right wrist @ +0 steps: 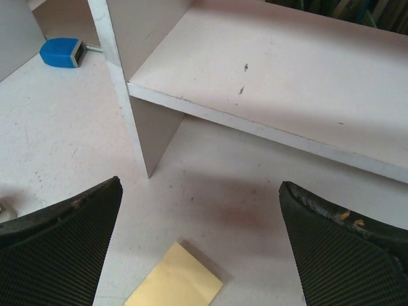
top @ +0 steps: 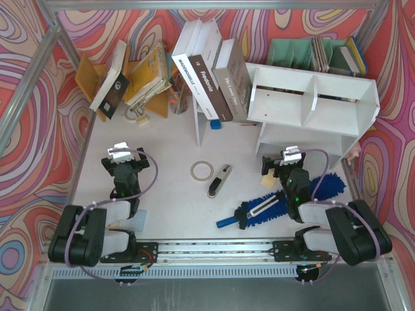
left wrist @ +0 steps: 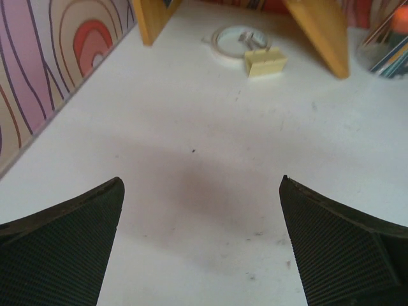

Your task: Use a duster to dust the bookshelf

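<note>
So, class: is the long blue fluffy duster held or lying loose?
Lying loose: the blue duster rests on the white table; left fingers and right fingers open, empty.

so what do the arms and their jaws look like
Both the left arm and right arm are black with bulky rounded joints and white link sections, each trailing a pale lilac cable and carrying a white block at the wrist. The jaws are black with finely ribbed pads; the right ones show orange scuffs.
</note>
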Motion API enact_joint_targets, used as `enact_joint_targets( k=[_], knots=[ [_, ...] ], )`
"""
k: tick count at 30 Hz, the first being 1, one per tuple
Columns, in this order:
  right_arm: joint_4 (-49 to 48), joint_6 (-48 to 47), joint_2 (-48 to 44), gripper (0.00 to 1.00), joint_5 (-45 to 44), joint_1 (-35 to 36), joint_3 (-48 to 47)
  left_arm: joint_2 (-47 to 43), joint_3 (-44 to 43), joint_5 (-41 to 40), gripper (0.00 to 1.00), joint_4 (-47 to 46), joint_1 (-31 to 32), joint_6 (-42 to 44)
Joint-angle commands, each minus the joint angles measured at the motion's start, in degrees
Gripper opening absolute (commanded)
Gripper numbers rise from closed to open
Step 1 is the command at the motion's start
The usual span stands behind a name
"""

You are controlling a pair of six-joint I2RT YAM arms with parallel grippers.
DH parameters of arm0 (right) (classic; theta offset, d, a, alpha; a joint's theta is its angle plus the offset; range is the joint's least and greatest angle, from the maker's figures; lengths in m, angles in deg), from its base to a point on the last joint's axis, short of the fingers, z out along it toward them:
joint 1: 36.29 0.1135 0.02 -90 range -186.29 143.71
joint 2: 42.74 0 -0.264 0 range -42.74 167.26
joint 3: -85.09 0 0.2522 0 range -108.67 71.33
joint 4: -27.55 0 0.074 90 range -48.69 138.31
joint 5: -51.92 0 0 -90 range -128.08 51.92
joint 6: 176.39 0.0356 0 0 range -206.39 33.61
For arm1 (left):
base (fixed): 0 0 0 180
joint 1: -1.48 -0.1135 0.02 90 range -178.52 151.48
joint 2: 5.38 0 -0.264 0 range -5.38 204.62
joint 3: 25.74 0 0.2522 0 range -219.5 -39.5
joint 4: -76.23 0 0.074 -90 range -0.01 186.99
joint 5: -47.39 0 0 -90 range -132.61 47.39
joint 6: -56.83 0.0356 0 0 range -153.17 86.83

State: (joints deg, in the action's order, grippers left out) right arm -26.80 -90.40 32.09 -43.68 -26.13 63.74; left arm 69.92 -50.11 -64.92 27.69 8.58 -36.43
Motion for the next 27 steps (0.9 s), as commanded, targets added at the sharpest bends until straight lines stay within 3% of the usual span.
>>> enact_joint_targets(
  k=[1, 4, 11, 16, 21, 25, 27],
  knots=[
    [5.4, 1.5, -6.9, 0.99, -2.4, 1.0, 1.1, -8.5, 1.3, -9.4, 0.98, 5.3, 4.9, 3.3],
    [13.8, 2.6, -13.7, 0.99, -3.1, 1.3, -0.3, -17.3, 0.6, -11.9, 0.98, 13.5, 7.6, 2.2],
    [34.2, 8.1, -26.1, 0.99, 3.4, 1.5, -5.7, -40.9, -2.2, -11.1, 0.98, 38.4, 8.8, -9.3],
    [47.7, 19.0, -35.6, 0.99, 5.4, 1.5, -10.0, -52.8, -8.6, -3.3, 0.98, 54.5, 8.8, -14.5],
    [61.4, 23.0, -41.0, 0.99, 10.4, 1.5, -17.0, -54.4, -16.9, -3.3, 0.98, 70.2, 8.8, -22.3],
    [72.3, 36.3, -44.0, 0.99, 0.9, 1.5, -20.1, -51.4, -25.3, -3.1, 0.98, 81.6, 8.8, -28.1],
    [73.3, 36.2, -45.4, 0.99, 3.4, 1.5, -20.5, -49.7, -29.3, -3.8, 0.98, 86.8, 8.8, -30.9]
  ],
)
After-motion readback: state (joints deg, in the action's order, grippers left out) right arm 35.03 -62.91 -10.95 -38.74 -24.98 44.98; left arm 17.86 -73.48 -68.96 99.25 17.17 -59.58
